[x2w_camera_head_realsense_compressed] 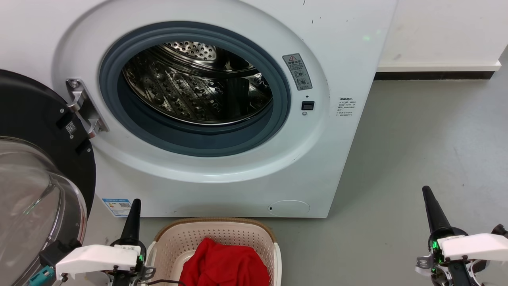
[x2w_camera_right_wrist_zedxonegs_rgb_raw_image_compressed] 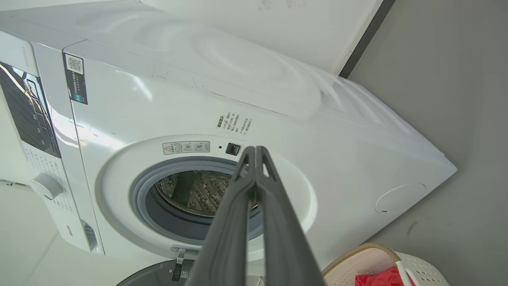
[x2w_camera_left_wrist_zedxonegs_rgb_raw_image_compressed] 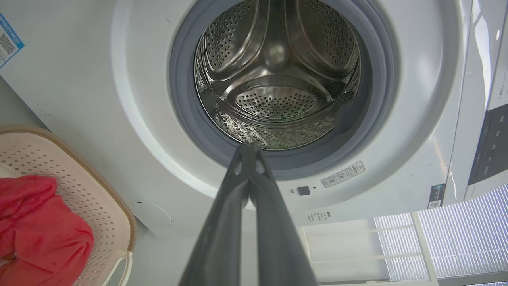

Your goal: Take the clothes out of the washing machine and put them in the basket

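Note:
The white washing machine stands with its door swung open to the left; its steel drum holds nothing that I can see. Red clothes lie in the cream basket on the floor in front of the washer. My left gripper is shut with nothing in it, just left of the basket. Far to the right, over the floor, my right gripper is also shut on nothing. The left wrist view looks past the left gripper into the drum, with the clothes in the basket at left.
The open door with its clear dome juts out at the lower left, close to my left arm. Grey floor stretches to the right of the washer, ending at a white wall with a dark skirting.

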Tool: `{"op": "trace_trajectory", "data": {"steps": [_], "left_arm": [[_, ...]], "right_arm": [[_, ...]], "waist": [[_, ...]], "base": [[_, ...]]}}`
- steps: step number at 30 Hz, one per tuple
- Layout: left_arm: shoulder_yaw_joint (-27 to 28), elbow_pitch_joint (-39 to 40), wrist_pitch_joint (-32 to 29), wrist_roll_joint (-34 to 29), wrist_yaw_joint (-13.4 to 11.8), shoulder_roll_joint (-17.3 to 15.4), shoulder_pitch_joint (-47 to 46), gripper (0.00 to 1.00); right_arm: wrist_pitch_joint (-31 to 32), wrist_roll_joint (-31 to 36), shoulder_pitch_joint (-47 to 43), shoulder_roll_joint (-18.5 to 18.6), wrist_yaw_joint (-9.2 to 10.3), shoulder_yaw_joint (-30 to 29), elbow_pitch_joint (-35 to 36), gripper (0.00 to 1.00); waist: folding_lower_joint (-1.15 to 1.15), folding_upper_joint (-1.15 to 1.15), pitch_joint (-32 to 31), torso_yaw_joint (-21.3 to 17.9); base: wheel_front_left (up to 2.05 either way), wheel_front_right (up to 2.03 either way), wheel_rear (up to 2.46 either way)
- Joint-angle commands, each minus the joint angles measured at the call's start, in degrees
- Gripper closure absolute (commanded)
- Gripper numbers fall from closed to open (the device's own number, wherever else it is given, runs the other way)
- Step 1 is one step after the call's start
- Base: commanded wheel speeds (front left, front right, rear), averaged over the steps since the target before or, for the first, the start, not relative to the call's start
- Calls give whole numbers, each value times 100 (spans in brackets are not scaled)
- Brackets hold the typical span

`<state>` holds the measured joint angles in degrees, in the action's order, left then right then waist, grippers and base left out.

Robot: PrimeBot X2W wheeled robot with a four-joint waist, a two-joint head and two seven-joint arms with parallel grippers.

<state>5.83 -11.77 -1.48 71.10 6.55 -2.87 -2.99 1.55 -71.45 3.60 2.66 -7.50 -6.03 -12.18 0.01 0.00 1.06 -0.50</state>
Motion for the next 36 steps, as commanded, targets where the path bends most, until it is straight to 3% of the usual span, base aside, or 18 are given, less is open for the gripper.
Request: {"op": "trace_trajectory", "data": {"steps": [1, 36], "left_arm": [[23, 1, -57, 195, 28, -3, -145, 100], [76, -205, -449, 1839, 89, -1, -337, 100]], "right_arm": [[49, -191, 152, 27, 0, -13, -3, 100], [442, -1814, 258, 33, 2, -45, -171, 100]], "waist": [[0, 0, -4, 3], [0, 0, -72, 41]], "base": [[0, 0, 0], [0, 0, 0]]}}
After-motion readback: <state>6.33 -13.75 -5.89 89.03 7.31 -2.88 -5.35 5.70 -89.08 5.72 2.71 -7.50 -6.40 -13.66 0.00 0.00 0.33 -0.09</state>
